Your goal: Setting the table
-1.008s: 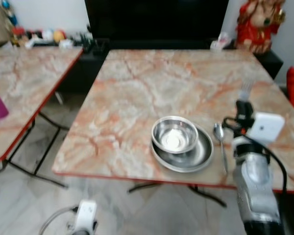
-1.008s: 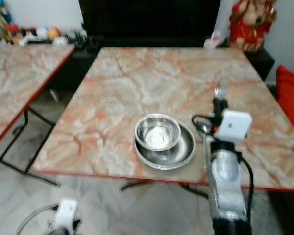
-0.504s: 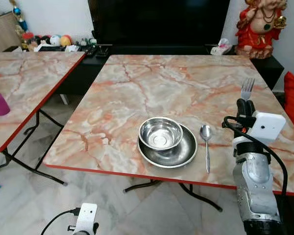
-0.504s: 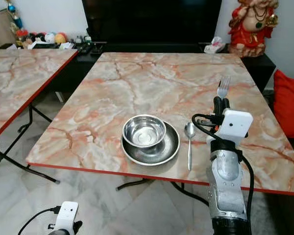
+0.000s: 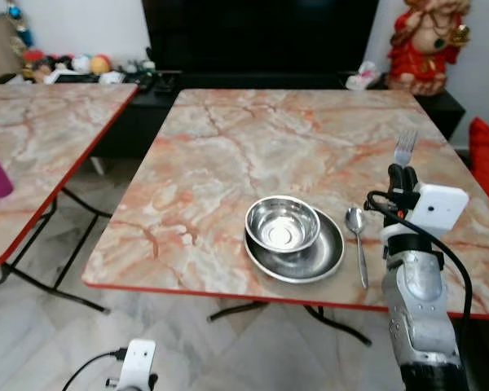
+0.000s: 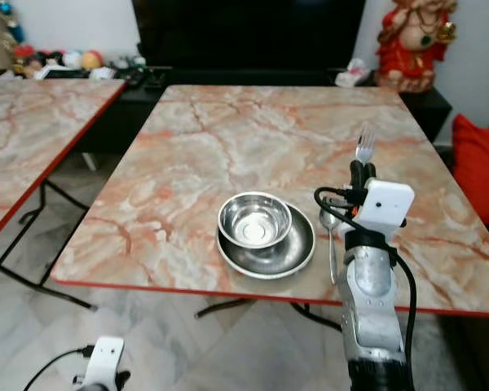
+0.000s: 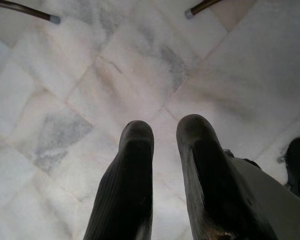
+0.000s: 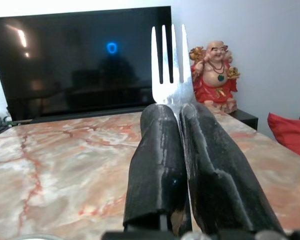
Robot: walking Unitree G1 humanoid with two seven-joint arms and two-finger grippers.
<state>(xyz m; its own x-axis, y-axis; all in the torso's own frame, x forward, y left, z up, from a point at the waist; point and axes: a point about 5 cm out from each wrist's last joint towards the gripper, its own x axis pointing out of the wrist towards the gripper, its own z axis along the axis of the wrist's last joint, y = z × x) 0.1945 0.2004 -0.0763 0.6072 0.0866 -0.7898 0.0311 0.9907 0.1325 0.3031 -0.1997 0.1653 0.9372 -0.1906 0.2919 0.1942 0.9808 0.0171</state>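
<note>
Right gripper (image 5: 402, 173) pinches upright fork (image 5: 405, 147) above table (image 5: 253, 155).

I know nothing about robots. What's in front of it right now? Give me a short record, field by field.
Table: marble-patterned top with a red edge
Place setting: steel bowl sitting in a steel plate, spoon lying just right of the plate
Right gripper: shut on a fork, tines up, above the table to the right of the spoon
Left gripper: hanging idle over the floor, fingers a little apart
</note>
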